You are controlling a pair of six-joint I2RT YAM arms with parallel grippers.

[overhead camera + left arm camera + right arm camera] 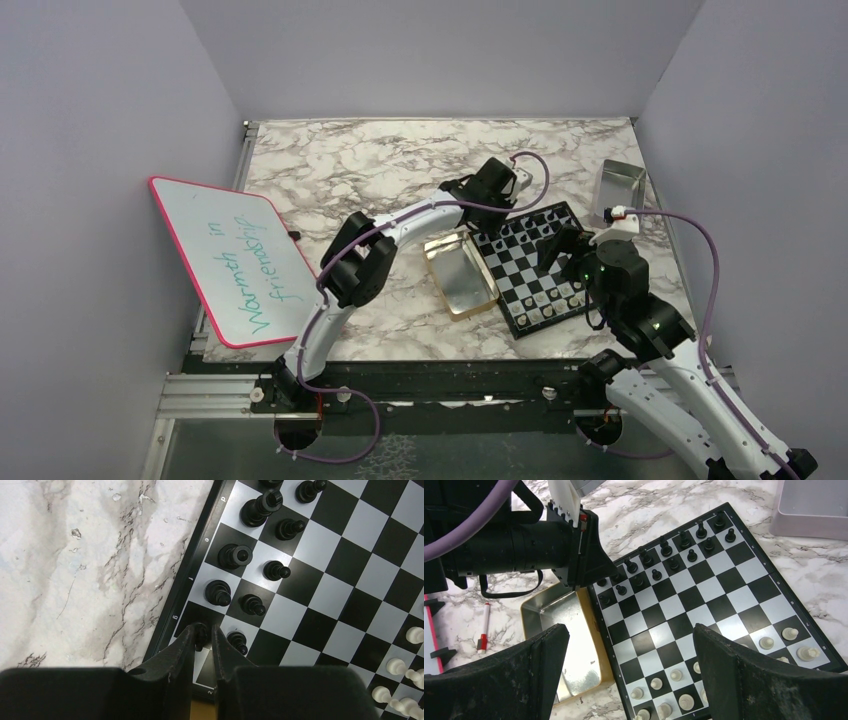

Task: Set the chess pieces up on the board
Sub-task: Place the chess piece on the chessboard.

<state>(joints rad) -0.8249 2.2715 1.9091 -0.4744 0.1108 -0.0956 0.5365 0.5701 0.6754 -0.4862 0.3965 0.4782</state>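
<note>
The board [530,262] lies right of centre, turned at an angle. Black chess pieces [235,556] fill its two rows on the far left side [664,547]. Pale chess pieces [656,683] stand along the opposite near side [397,666]. My left gripper [204,630] points down at the back-row square by the letter g, its fingers shut on a small black piece [201,632]. From above, that gripper [490,230] sits at the board's left corner. My right gripper [631,630] hangs wide open above the board's middle [562,248], holding nothing.
A gold tin [460,272] lies against the board's left edge, its shiny inside showing [559,630]. A pink-rimmed whiteboard [235,262] leans at the left. A grey metal box [622,185] stands beyond the board at the right. A red-capped marker [483,627] lies on the marble.
</note>
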